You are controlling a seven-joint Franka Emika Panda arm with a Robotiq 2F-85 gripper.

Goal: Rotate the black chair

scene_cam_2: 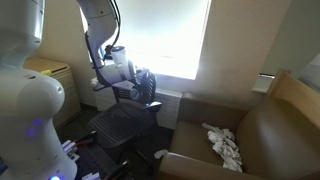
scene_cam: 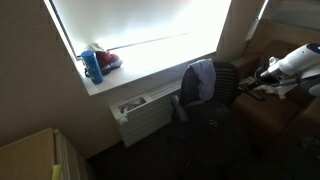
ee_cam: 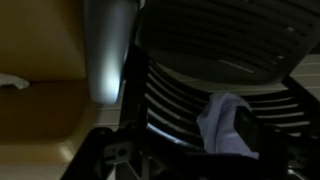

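Note:
The black chair (scene_cam: 222,95) stands by the window, with a light blue-grey cloth (scene_cam: 200,80) draped over its back. It also shows in an exterior view (scene_cam_2: 125,125), with its seat facing the camera. My gripper (scene_cam_2: 126,78) is at the top of the backrest, close to the cloth; in an exterior view the gripper (scene_cam: 258,80) reaches in from the side. The wrist view is dark: the slatted backrest (ee_cam: 175,105) and the cloth (ee_cam: 222,120) show in it, with the chair's seat and part of the brown armchair. My fingers are open.
A brown armchair (scene_cam_2: 270,135) with a white cloth (scene_cam_2: 225,145) on its seat stands beside the black chair. A blue bottle (scene_cam: 92,66) and a red object (scene_cam: 108,60) sit on the windowsill. A heater unit (scene_cam: 145,112) is under the window.

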